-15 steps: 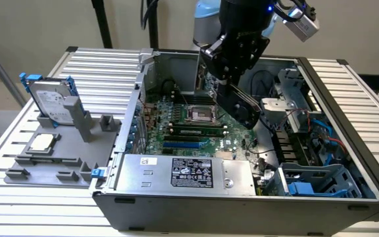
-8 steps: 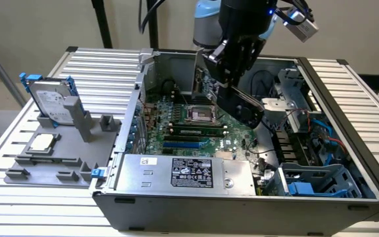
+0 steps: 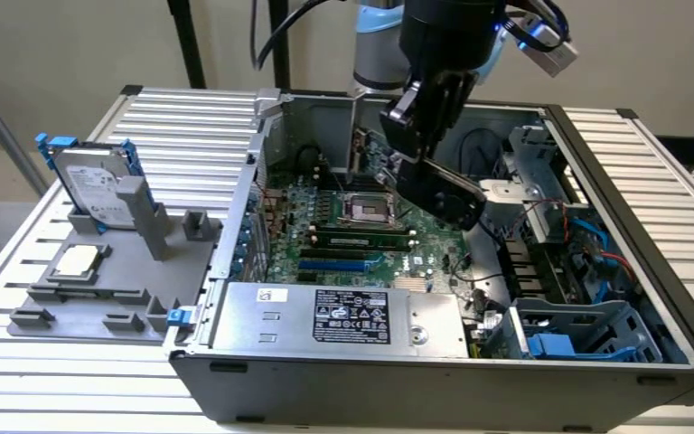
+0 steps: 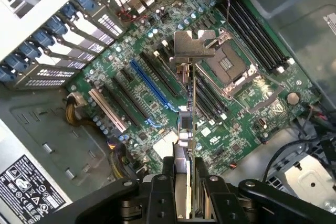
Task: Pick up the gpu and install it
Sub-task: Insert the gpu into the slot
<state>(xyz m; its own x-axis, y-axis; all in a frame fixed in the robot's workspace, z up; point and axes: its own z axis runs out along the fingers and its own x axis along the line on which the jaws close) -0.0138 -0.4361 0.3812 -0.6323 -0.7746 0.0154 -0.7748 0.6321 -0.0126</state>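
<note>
- The gpu (image 4: 193,51) is being gripped edge-on, clamped between the fingers of the hand (image 4: 190,182), and is hanging just beyond them over the motherboard (image 4: 247,100).
- The install step is being worked; the card is apparently not yet being seated.
- Squaring its edge to the blue slot (image 4: 152,85), off to one side of the hand, is being called for.

Arm (image 3: 378,50) angled down from above, tool (image 4: 188,192) pointing almost straight down, clamped on the gpu (image 4: 193,45)

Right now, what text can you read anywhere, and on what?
Nothing can be read.
Power supply label: print too small.
White sticker beside it: blurred.
Hard drive label: blurred.
Motherboard: markings too small.
gpu in the gripper: no text seen.
</note>
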